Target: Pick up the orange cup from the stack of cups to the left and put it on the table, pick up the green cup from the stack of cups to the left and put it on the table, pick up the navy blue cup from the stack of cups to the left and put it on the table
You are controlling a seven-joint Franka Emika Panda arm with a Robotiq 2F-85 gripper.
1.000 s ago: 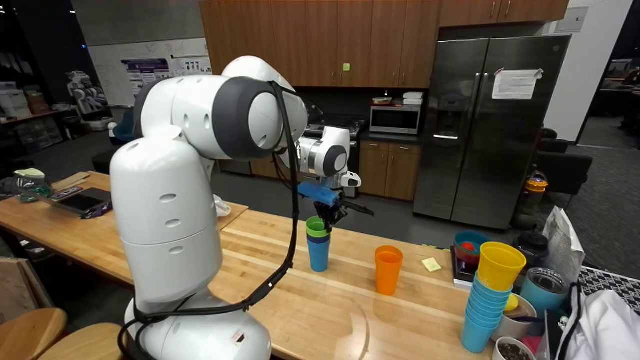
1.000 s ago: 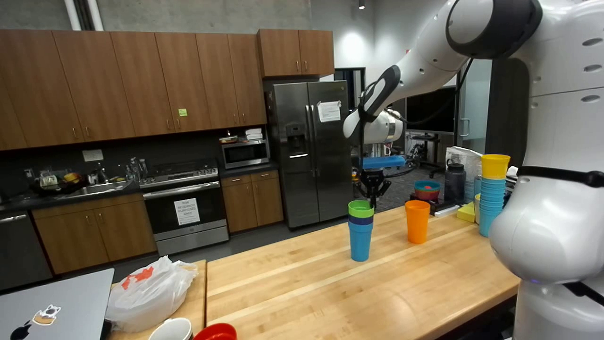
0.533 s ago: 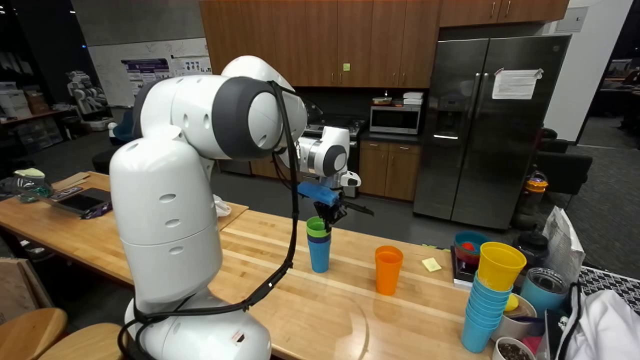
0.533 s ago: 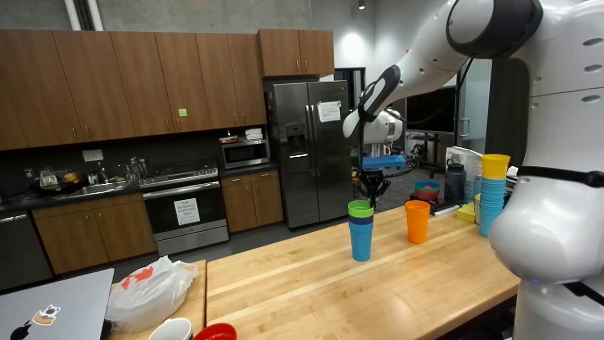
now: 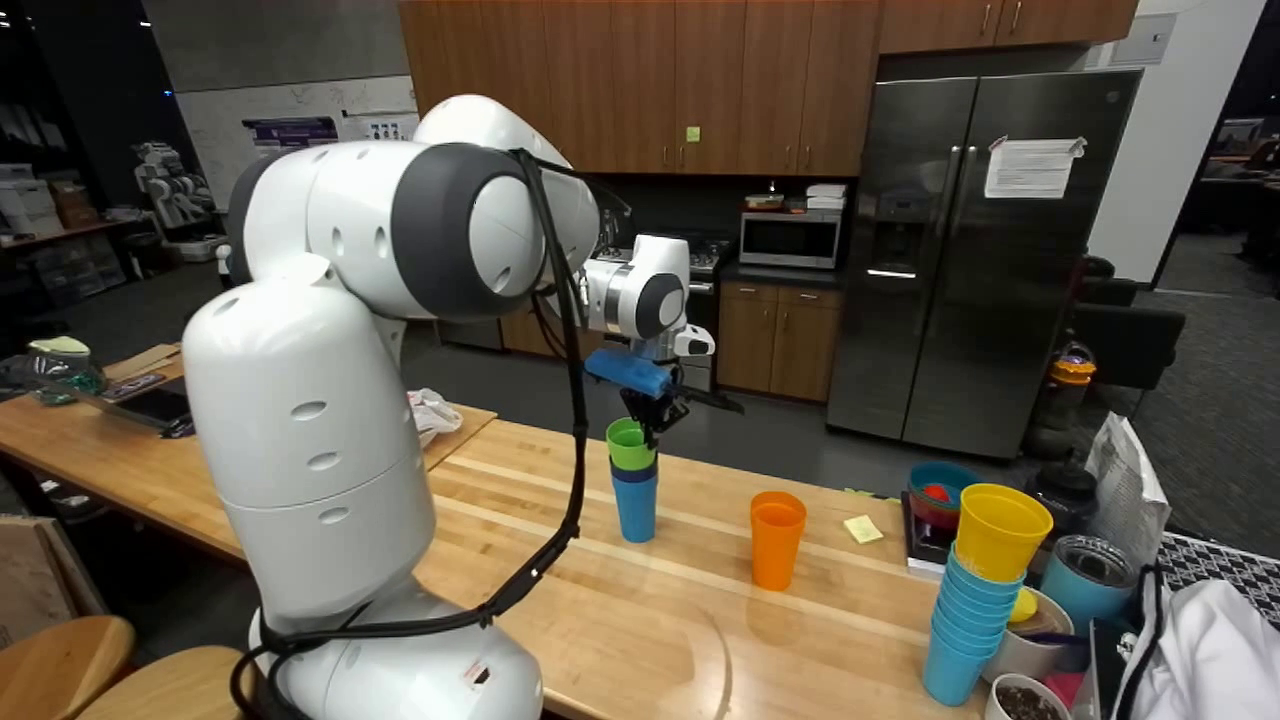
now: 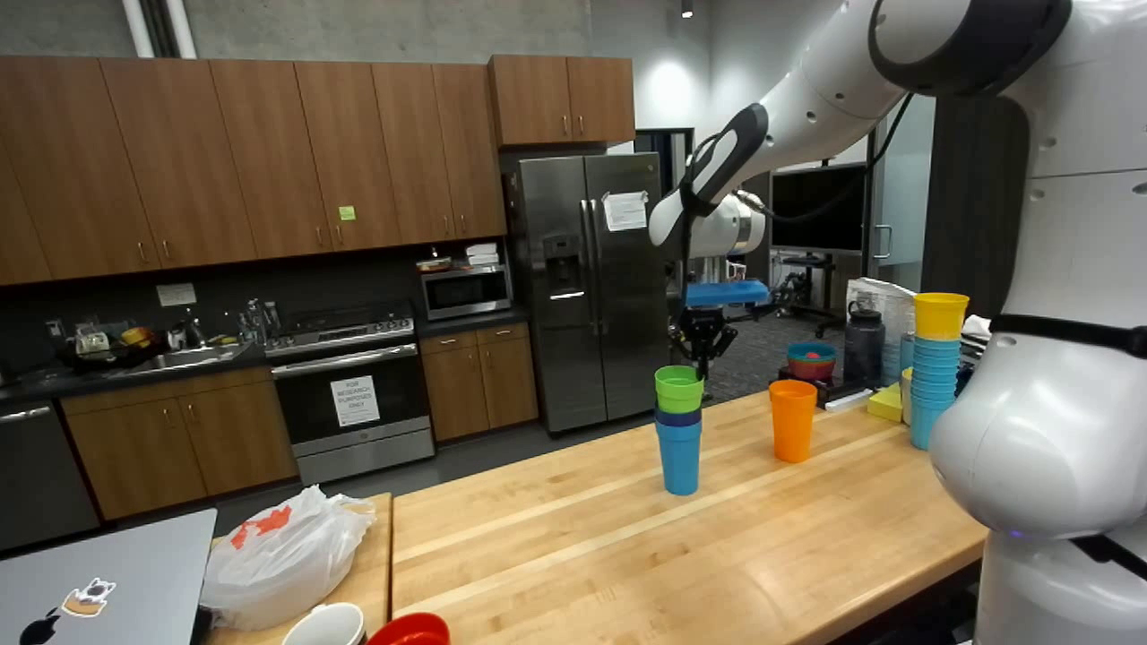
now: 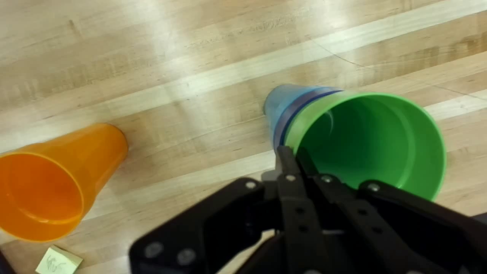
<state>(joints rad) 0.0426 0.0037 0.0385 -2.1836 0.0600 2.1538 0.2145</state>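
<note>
My gripper [image 5: 648,440] is shut on the near rim of the green cup [image 5: 628,447], one finger inside the cup and one outside, as the wrist view shows at the fingertips [image 7: 295,152]. In both exterior views the green cup [image 6: 678,394] is partly raised, its lower part still inside the navy blue cup [image 6: 678,417]. The navy cup shows as a thin dark band above the light blue cup [image 6: 680,457], which stands upright on the table [image 6: 556,528]. The orange cup [image 5: 777,545] stands upright and alone on the table; it also shows in the wrist view [image 7: 102,140].
A stack of light blue cups [image 5: 968,625] topped by a yellow cup [image 5: 1000,535] stands at the table's end, beside bowls [image 5: 935,505] and a bottle [image 6: 864,345]. A yellow sticky note pad [image 5: 862,529] lies past the orange cup. A plastic bag [image 6: 287,555] sits at the opposite end.
The arm and gripper have risen a little, lifting the green cup so more of its side shows above the navy cup. The light blue cup has shifted slightly. The orange cup has not moved.
</note>
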